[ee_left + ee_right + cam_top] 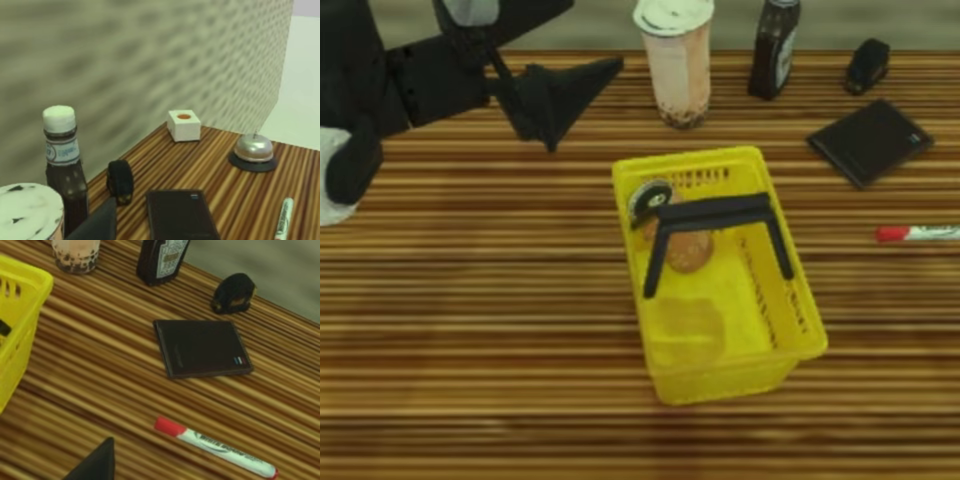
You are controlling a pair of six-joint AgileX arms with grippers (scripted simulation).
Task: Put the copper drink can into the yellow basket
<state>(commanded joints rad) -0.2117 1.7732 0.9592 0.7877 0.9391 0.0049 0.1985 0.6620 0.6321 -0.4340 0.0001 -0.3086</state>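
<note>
The copper drink can (688, 250) lies on its side inside the yellow basket (740, 375), in the far left corner, with its dark silver-rimmed top (648, 200) against the wall. One black handle (715, 212) crosses above it. My left gripper (585, 105) hovers open and empty over the table's far left, up and left of the basket. My right arm is out of the top view. Its wrist view shows one finger (102, 462) far off centre over bare table, with nothing held, and the basket's corner (20, 305).
Along the far edge stand a pinkish cup with a white lid (676, 60), a dark brown bottle (775, 45) and a small black object (868, 65). A dark wallet (870, 140) and a red-capped marker (918, 233) lie at the right. A bell (254, 152) and a white cube (184, 125) sit farther right.
</note>
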